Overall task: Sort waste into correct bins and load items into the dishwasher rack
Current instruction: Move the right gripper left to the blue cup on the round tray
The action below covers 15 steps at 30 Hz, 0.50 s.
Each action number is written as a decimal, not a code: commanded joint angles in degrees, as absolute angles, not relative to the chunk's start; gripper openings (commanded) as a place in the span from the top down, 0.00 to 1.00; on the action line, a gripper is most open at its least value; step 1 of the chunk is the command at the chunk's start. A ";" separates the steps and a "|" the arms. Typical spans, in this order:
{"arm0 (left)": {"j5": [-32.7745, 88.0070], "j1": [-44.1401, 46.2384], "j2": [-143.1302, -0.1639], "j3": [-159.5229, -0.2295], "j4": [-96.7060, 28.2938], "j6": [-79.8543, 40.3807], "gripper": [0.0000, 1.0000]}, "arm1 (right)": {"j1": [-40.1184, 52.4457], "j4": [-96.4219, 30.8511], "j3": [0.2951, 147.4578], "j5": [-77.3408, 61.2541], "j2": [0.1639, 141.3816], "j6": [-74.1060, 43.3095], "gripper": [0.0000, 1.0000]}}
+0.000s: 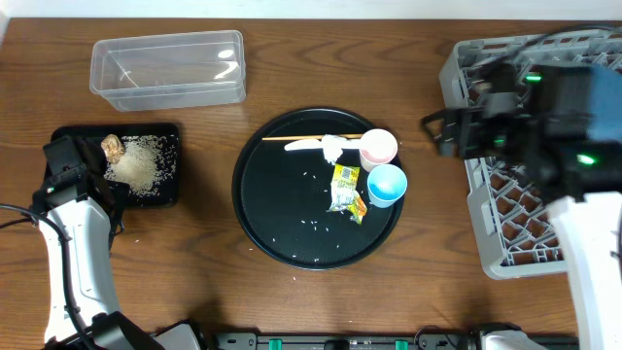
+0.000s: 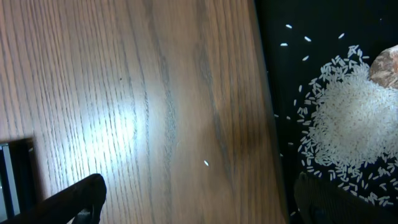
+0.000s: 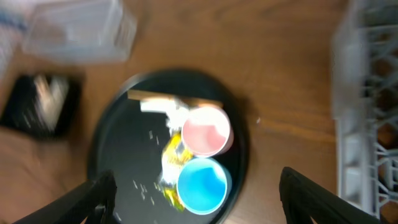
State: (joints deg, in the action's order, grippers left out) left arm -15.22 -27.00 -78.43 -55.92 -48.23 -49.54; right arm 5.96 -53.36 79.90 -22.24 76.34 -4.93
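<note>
My right gripper [image 3: 198, 186] hangs spread and empty near the round black tray [image 3: 112, 155], where the pink cup [image 3: 205, 132] stands upright just beside the light-blue cup [image 3: 202, 182]: light, rigid, likely slick, so I'd pinch its rim wall on the free side.

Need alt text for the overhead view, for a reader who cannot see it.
A round black tray sits mid-table holding a pink cup, a light-blue cup, a yellow-green wrapper and a white tissue. At left, a clear tub and a small black tray with a rice pile and a brown lump; at right, a grey rack under the right arm.
</note>
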 commanded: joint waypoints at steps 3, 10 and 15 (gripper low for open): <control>-16.12 -27.31 -78.56 -56.49 -48.56 -50.06 0.02 | 15.40 -54.30 80.23 -13.93 82.32 0.93 0.24; -16.12 -27.31 -78.56 -56.49 -48.56 -50.06 0.02 | 23.73 -54.08 80.23 -7.31 90.96 0.93 0.33; -16.12 -27.31 -78.56 -56.49 -48.56 -50.06 0.02 | 26.65 -55.35 80.23 -6.22 94.41 0.64 0.36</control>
State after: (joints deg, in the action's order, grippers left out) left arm -15.22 -27.00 -78.43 -55.92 -48.21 -49.54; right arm 25.23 -54.76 79.90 -8.84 93.43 0.01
